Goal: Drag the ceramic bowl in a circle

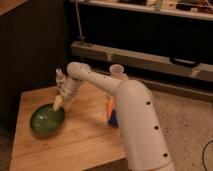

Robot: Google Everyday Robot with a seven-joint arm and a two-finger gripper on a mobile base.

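The ceramic bowl [46, 121], round, shallow and glossy dark green, rests on the left part of the wooden table [75, 142]. My gripper [58, 105] reaches down from the white arm to the bowl's far right rim. Its pale fingers [59, 101] are part open at that rim, so it is not shut on the bowl. The inside of the bowl holds nothing.
A small pale bottle [59, 75] stands behind the gripper near the table's back edge. A blue-and-orange object [111, 114] lies at the table's right side, partly hidden by my arm. A dark wall runs along the left, and shelving stands behind.
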